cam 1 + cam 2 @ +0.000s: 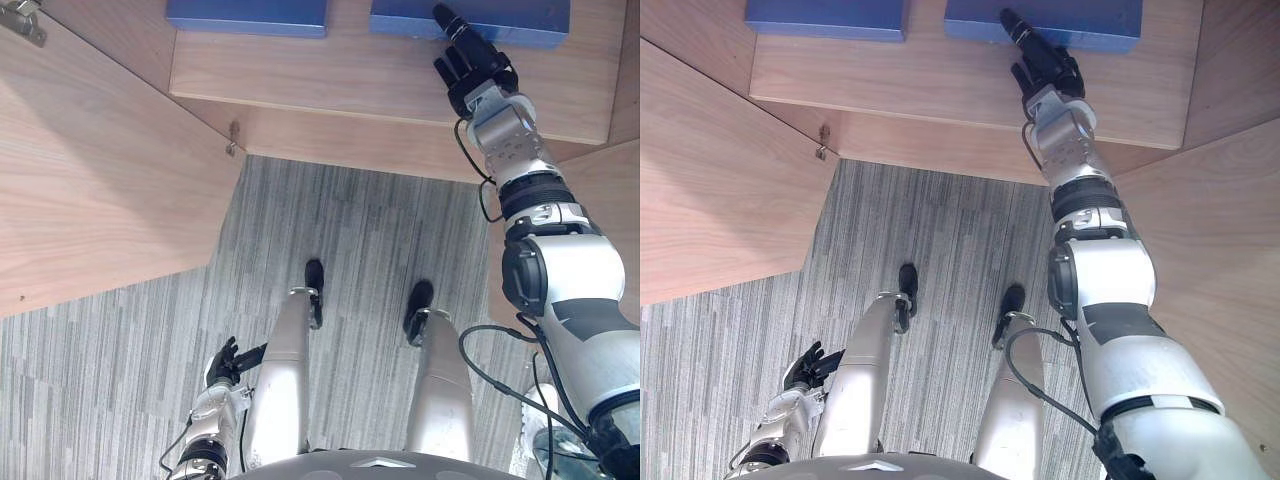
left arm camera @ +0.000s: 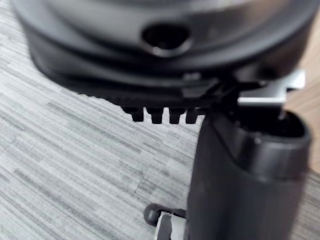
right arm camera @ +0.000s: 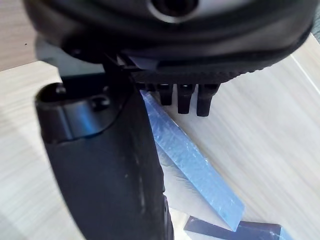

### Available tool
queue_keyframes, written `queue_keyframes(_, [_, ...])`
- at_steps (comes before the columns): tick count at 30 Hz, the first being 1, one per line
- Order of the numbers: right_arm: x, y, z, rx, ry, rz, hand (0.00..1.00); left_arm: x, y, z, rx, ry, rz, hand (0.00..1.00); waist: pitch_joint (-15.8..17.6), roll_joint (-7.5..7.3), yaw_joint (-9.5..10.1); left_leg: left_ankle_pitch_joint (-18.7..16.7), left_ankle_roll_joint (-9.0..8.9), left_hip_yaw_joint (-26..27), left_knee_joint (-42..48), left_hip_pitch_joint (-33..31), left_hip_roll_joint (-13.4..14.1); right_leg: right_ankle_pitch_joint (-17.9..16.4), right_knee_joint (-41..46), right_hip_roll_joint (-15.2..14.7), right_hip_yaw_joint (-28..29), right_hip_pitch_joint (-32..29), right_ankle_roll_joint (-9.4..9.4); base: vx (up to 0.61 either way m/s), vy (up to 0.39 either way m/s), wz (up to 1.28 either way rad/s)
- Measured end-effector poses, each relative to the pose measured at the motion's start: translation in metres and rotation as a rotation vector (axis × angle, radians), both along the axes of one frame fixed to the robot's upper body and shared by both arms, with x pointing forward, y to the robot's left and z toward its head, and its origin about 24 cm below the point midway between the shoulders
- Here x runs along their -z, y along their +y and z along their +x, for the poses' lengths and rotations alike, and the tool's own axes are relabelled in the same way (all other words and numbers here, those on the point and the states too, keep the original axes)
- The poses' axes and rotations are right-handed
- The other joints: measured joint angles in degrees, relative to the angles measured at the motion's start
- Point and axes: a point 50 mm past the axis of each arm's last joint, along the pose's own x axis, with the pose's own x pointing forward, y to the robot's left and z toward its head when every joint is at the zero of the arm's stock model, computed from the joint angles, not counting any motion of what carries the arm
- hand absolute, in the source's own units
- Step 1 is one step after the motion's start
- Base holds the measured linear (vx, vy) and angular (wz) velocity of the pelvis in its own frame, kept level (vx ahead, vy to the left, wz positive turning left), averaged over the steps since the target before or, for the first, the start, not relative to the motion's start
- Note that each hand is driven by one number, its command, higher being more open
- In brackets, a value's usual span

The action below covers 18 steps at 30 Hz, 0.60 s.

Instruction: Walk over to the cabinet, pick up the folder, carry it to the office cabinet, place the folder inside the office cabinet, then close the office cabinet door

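Two blue things lie flat on the wooden shelf (image 1: pixel 330 80) along the top of the frame: the folder (image 1: pixel 520 20) at upper right and a second folder (image 1: pixel 247 15) at upper left, with a gap of bare wood between them. The right robot hand (image 1: pixel 478 72) reaches up to the folder. One straight finger touches its near edge and the rest are loosely bent, with nothing clasped. The left robot hand (image 1: pixel 222 365) hangs relaxed and empty at lower left, above the grey carpet (image 1: pixel 350 220).

Since this cabinet (image 1: pixel 320 125) has a door (image 1: pixel 100 170) swung open across the left of the frame, I take this for the placing step: the folder is already on the shelf and is being nudged home. It could instead be the start of the pick-up. If it is the placing step, the next move calls for drawing the arm clear of the shelf, then pushing the door round until it shuts.

Both folders are cut off by the top edge, so how far in they sit is unclear. Whether the wooden panel (image 1: pixel 1225 260) at right is another door or the cabinet's side I cannot tell. In the right wrist view the thumb hides much of the folder.
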Motion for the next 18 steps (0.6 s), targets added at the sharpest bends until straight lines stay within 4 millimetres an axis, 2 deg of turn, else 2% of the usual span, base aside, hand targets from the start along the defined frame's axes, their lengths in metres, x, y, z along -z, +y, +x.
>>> queue_keyframes(5, [0.012,-0.007,-0.001,-0.009,-0.01,0.069,1.0,0.0,0.0,0.0,0.023,0.003,0.012,1.0,-0.3,-0.27,0.55,0.0,-0.02,0.0,0.0,-0.1,0.1,-0.1,0.1,0.1,0.0,-0.3,-0.13,0.01,-0.02,0.0])
queue_keyframes(8, [0.021,-0.01,-0.002,-0.018,-0.002,-0.027,1.0,0.0,0.001,0.0,0.029,0.004,0.012,1.0,-0.5,-0.32,0.5,0.0,-0.02,0.0,-0.1,-0.1,0.1,-0.1,0.1,0.1,0.1,-0.3,-0.14,0.02,-0.022,-0.01])
queue_keyframes(12, [0.031,-0.019,-0.004,-0.031,0.053,-0.46,1.0,0.001,0.001,-0.001,0.055,0.011,0.004,1.0,-1.2,-0.48,0.49,0.0,-0.02,0.0,-0.1,-0.1,0.1,-0.1,0.2,0.1,0.0,-0.3,-0.21,0.0,-0.008,0.0])
queue_keyframes(14, [0.038,-0.019,-0.005,-0.045,0.085,-0.615,1.0,0.001,0.002,-0.002,0.078,0.018,0.001,1.0,-2.2,-0.7,0.52,0.0,-0.02,0.0,-0.1,-0.1,0.2,-0.2,0.2,0.1,0.0,-0.4,-0.27,0.0,0.0,0.0])
queue_keyframes(16, [0.045,-0.014,-0.006,-0.073,0.125,-0.884,1.0,0.003,0.005,-0.005,0.101,0.031,-0.001,1.0,-3.7,-1.18,0.51,0.0,-0.03,0.0,-0.2,-0.1,0.2,-0.2,0.1,0.1,0.0,-0.6,-0.37,0.0,0.0,0.0])
queue_keyframes(17, [0.046,-0.012,-0.006,-0.084,0.129,-0.943,1.0,0.003,0.005,-0.006,0.103,0.037,-0.001,1.0,-4.0,-1.29,0.51,0.0,-0.04,0.1,-0.2,-0.1,0.2,-0.2,0.0,0.1,0.1,-0.6,-0.38,0.0,0.0,-0.05])
queue_keyframes(18, [0.05,-0.005,-0.006,-0.117,0.142,-1.119,1.0,0.005,0.007,-0.008,0.11,0.054,0.002,1.0,-5.1,-1.75,0.5,0.0,-0.09,0.2,-0.2,0.0,0.4,-0.2,0.0,0.2,0.2,-0.6,-0.38,0.0,0.0,-0.06])
